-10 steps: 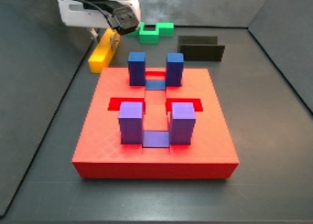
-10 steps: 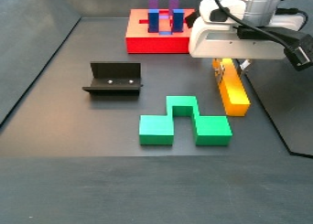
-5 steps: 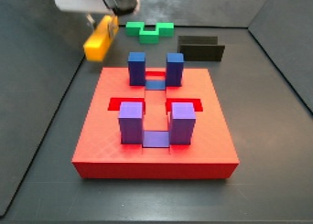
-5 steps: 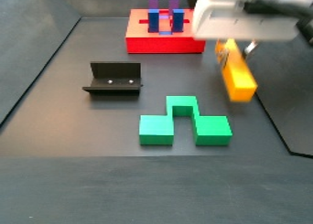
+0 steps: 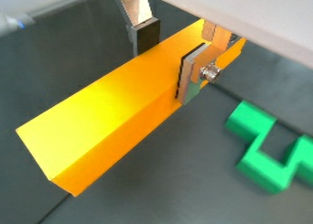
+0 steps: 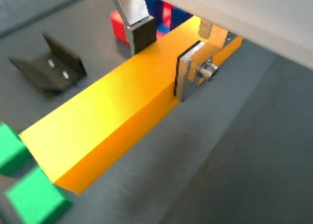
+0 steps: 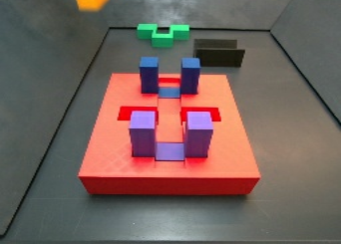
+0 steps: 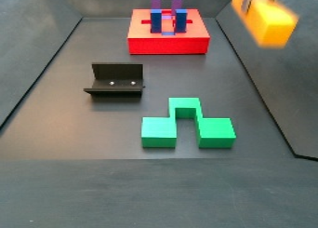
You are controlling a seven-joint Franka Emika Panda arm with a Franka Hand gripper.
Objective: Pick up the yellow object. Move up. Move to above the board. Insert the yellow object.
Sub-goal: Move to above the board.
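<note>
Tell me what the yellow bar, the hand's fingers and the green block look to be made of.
The yellow object, clamped in the hand up off the floor: probably plastic or painted wood, matte, with even colour and crisp edges. Fingers: metal, seemingly, as flat silver plates with a screw head and dark, perhaps rubber, pads. Green block: likely plastic, uniform matte green, sharp-cornered.

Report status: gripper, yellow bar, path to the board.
Gripper shut on yellow object, raised off the floor, near the top edge in both side views. Board not yet under it. Green block, fixture down on the floor.
</note>
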